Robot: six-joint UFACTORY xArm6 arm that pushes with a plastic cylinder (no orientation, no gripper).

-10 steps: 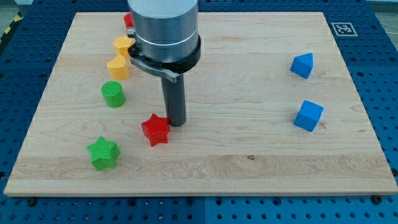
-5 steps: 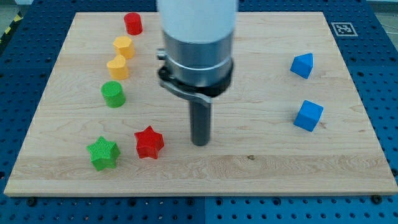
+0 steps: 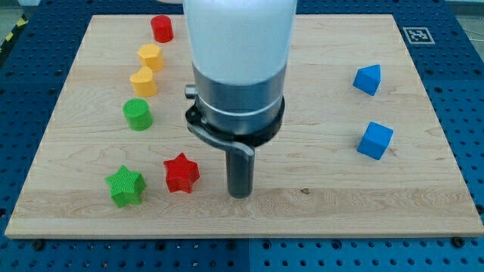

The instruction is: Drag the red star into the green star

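The red star (image 3: 181,173) lies on the wooden board (image 3: 325,189) near the view's bottom left. The green star (image 3: 125,186) lies just to its left and slightly lower, with a small gap between them. My tip (image 3: 240,194) rests on the board to the right of the red star, slightly lower, clearly apart from it.
A green cylinder (image 3: 138,114), two yellow blocks (image 3: 143,81) (image 3: 150,56) and a red cylinder (image 3: 161,28) run up the view's left side. Two blue blocks (image 3: 375,140) (image 3: 367,78) sit at the right. The arm's wide body (image 3: 238,68) hides the board's middle.
The red star slid down-left toward the green star, then stopped. My tip left the star, moving right and then down toward the view's bottom.
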